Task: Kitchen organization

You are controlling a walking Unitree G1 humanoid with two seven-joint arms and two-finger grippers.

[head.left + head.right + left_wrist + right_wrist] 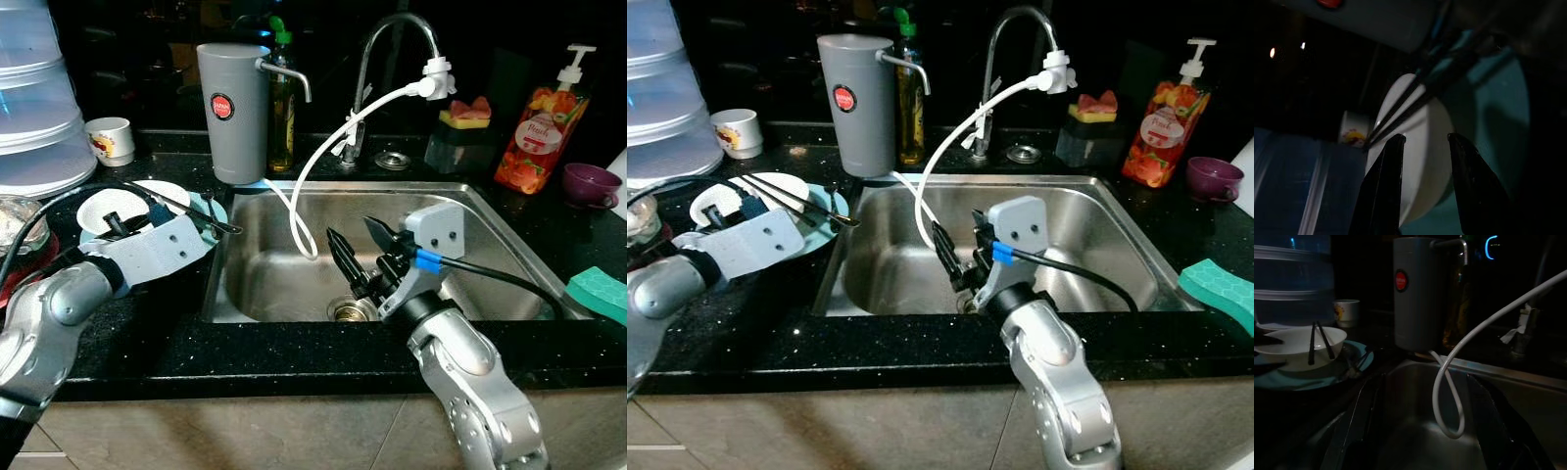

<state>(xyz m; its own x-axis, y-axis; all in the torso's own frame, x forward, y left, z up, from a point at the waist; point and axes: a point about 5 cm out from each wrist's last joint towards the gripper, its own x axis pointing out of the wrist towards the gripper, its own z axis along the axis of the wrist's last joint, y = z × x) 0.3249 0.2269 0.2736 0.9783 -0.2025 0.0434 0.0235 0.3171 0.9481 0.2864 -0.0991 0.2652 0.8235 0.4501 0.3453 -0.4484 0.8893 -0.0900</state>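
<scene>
White bowl (116, 208) sits on teal plate (214, 210), on counter left of sink (490, 220); black chopsticks (186, 208) lie across bowl rim. Left gripper (1425, 147) just short of bowl's near edge, fingers (1388, 181) spread, holding nothing. Right gripper (358, 257) hovers above basin, fingers parted, empty; open steel all round, white hose (304, 176) just beyond its tips. Grey filter jug (233, 113) stands behind plate.

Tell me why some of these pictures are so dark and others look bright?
Left eye view: bright, lit sink, black behind the tap. Left wrist view: very dim, the white bowl glows faintly between dark fingers. Right wrist view: shadowy, with the white hose and grey water filter catching light.
</scene>
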